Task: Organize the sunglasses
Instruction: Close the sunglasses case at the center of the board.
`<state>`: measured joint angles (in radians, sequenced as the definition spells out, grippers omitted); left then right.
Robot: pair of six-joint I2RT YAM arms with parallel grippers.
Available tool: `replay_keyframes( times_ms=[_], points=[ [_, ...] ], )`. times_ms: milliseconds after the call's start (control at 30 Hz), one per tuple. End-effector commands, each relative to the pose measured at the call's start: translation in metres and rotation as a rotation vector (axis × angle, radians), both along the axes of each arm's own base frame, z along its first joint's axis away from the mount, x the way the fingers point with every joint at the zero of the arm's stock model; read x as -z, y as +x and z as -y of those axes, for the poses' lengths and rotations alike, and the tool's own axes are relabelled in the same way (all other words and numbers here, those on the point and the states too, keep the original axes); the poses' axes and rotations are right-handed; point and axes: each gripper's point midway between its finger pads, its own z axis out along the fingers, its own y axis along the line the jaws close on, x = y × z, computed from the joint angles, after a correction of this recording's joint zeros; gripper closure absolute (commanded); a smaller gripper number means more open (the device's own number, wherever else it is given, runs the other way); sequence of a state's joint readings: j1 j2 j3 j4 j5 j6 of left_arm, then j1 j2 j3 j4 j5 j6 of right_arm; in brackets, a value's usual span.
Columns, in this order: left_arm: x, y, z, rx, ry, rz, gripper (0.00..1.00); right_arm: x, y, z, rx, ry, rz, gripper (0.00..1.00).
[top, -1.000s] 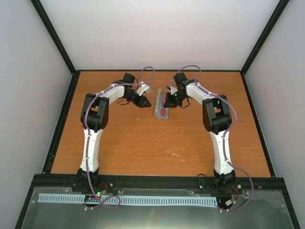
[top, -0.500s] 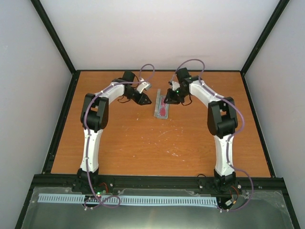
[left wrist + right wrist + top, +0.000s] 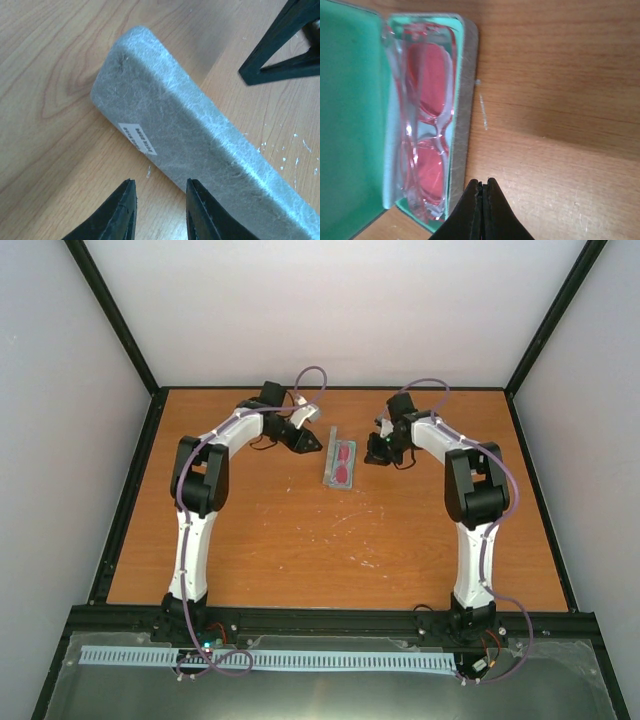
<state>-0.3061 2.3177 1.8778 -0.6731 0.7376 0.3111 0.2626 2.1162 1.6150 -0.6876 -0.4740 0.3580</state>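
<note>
As the right gripper (image 3: 481,183) backs away pinched together, empty, the sunglasses (image 3: 427,125) rest in the open case (image 3: 467,100), awaiting closing; left gripper (image 3: 159,186) parted.

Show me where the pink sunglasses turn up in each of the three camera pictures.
Top external: the sunglasses lie just above the picture's centre, inside the open grey case.
Left wrist: not in view; only the grey case's closed outer side shows.
Right wrist: the sunglasses are left of centre, lying in the case's green-lined tray.
Shared landmark: the grey case, seen in all three.
</note>
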Motion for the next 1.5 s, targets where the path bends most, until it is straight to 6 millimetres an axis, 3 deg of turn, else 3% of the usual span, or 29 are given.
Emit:
replay_keyframes(
  times_ms=[0,567,1133,1467],
  points=[
    [-0.036,0.008,0.013,0.012,-0.038,0.072,0.7,-0.002,0.014,-0.005,0.008,-0.009,0.038,0.97],
    [-0.03,-0.008,0.039,0.065,-0.032,0.065,0.7,0.048,0.004,-0.025,-0.043,-0.009,-0.052,0.97],
    [-0.007,-0.022,0.064,0.112,-0.034,0.022,0.7,0.049,-0.005,-0.032,-0.068,0.0,-0.051,0.97],
    [0.023,-0.029,0.069,0.129,0.0,-0.028,0.7,0.038,-0.011,-0.04,-0.095,0.031,-0.038,0.97]
  ],
)
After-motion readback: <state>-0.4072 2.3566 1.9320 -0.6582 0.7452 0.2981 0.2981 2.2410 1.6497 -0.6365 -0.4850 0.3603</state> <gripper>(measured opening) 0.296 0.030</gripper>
